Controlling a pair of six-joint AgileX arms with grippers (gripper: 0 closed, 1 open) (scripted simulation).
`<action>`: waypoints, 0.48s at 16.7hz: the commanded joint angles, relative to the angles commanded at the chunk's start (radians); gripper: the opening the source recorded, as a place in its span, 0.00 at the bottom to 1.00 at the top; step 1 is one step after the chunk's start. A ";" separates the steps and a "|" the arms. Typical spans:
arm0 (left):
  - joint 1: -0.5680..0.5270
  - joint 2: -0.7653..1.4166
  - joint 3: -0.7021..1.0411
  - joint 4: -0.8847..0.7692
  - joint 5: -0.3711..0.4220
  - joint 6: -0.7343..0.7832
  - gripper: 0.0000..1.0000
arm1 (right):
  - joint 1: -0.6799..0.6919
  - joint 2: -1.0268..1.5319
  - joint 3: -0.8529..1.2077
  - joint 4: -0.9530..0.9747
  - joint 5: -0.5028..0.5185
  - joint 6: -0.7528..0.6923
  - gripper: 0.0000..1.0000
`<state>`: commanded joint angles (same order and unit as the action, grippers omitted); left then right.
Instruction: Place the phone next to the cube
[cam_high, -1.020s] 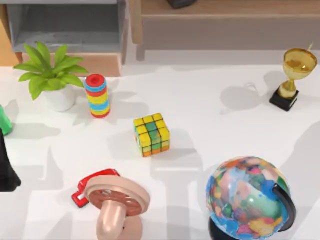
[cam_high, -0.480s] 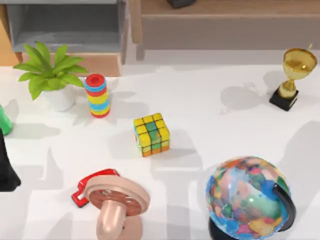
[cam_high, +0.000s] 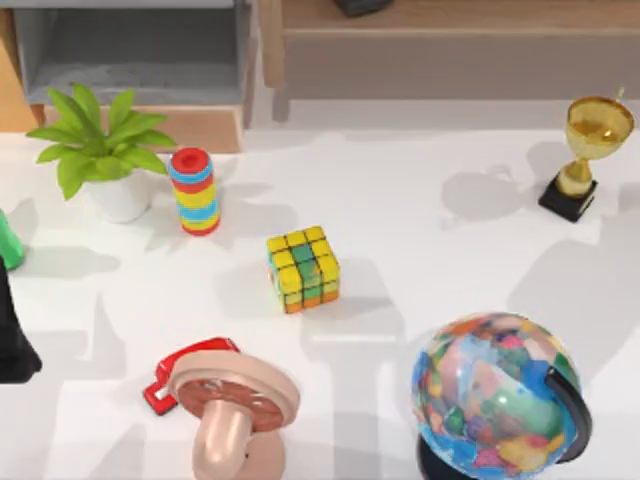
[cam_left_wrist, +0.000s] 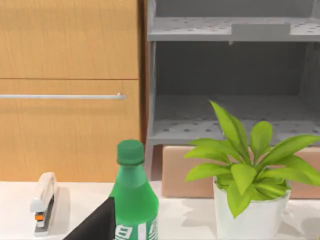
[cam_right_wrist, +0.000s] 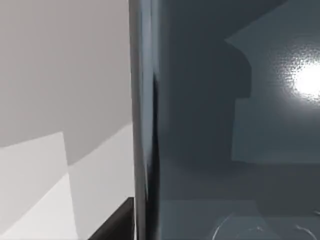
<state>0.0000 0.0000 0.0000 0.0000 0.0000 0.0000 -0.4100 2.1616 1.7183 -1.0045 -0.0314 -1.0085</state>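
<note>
Transport looks to be the step in hand. The right wrist view has the phone (cam_right_wrist: 225, 125) pressed close against the lens, glossy dark screen and thin edge upright, so it seems carried by the right arm, though whether the fingers pinch it cannot be told. On the white table (cam_high: 430, 230) the cube (cam_high: 303, 267) sits near the middle, with bare surface to its right, between it and the globe (cam_high: 500, 395). A striped ring stack (cam_high: 194, 190) and potted plant (cam_high: 105, 150) stand further left. The left arm sits parked at the table's left edge; its finger state cannot be told either. Next, the phone probably needs lowering flat just beside the cube, clear of the globe.
</note>
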 joint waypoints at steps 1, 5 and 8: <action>0.000 0.000 0.000 0.000 0.000 0.000 1.00 | 0.024 -0.021 0.015 -0.002 -0.003 0.032 0.00; 0.000 0.000 0.000 0.000 0.000 0.000 1.00 | 0.153 -0.101 0.067 -0.016 -0.018 0.208 0.00; 0.000 0.000 0.000 0.000 0.000 0.000 1.00 | 0.279 -0.149 0.098 -0.034 -0.033 0.382 0.00</action>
<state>0.0000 0.0000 0.0000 0.0000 0.0000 0.0000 -0.1311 2.0123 1.8167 -1.0386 -0.0647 -0.6268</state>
